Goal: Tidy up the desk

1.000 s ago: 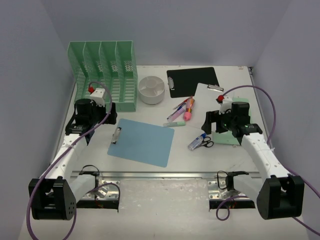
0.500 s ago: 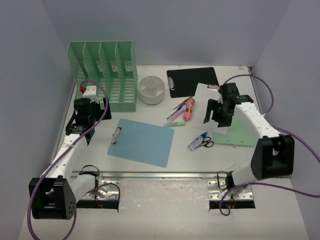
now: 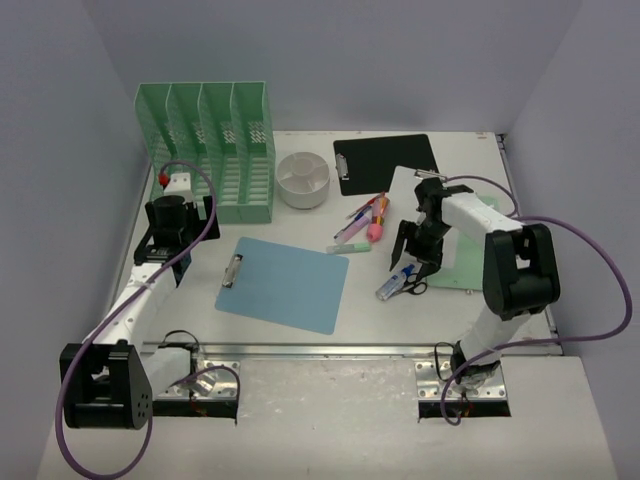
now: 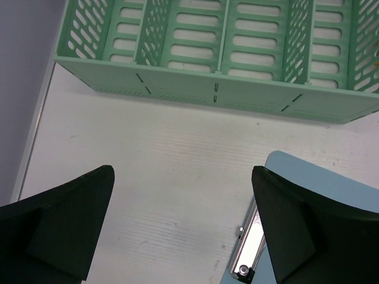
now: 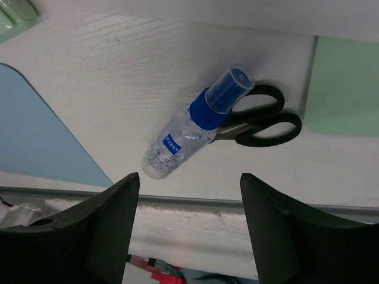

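Enclosing the white desk stand pale lavender walls; left gripper and right gripper hang spread wide.

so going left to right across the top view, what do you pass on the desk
mint file rack → white divided bowl → pile of pens → green clipboard; the blue, black and white clipboards overlap these, so left out

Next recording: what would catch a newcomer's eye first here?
The mint-green file rack stands at the back left of the desk, and a blue clipboard lies in the middle. Right of it, the right claw hangs open over a small blue-capped spray bottle whose cap overlaps black scissors.
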Motion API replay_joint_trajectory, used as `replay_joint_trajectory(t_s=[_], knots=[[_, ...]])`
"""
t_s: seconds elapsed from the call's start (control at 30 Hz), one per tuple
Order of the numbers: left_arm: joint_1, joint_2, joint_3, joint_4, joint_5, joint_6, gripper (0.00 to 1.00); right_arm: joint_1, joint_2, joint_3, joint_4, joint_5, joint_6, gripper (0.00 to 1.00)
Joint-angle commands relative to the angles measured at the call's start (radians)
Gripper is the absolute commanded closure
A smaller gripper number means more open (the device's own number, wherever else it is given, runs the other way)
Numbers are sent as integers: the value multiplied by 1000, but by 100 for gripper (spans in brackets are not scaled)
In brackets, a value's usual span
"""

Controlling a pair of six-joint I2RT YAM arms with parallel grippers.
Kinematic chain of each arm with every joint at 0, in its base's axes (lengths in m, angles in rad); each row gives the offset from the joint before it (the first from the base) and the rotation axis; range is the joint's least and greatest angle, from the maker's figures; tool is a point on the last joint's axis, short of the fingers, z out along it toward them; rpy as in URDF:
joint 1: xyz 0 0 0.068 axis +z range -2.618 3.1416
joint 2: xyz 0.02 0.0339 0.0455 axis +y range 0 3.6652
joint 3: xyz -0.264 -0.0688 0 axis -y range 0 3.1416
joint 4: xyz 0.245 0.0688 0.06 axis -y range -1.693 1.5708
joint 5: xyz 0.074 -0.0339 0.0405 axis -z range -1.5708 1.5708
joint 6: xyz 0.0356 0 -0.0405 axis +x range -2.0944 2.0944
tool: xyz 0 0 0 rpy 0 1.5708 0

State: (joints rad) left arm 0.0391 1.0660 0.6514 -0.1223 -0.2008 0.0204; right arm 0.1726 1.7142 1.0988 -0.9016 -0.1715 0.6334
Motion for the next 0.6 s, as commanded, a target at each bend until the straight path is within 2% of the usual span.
replay_joint_trajectory(t_s=[0.0,0.33,0.57], knots=[[2,12,8,50,-25,-11,0,7,60,64,-29,-52,57,31],[2,83,-1,69,-58,-10,0,8,188,105,-42,-98,57,38],[2,107,-4,84,-71,-11,0,8,249,110,-40,-97,57,51]])
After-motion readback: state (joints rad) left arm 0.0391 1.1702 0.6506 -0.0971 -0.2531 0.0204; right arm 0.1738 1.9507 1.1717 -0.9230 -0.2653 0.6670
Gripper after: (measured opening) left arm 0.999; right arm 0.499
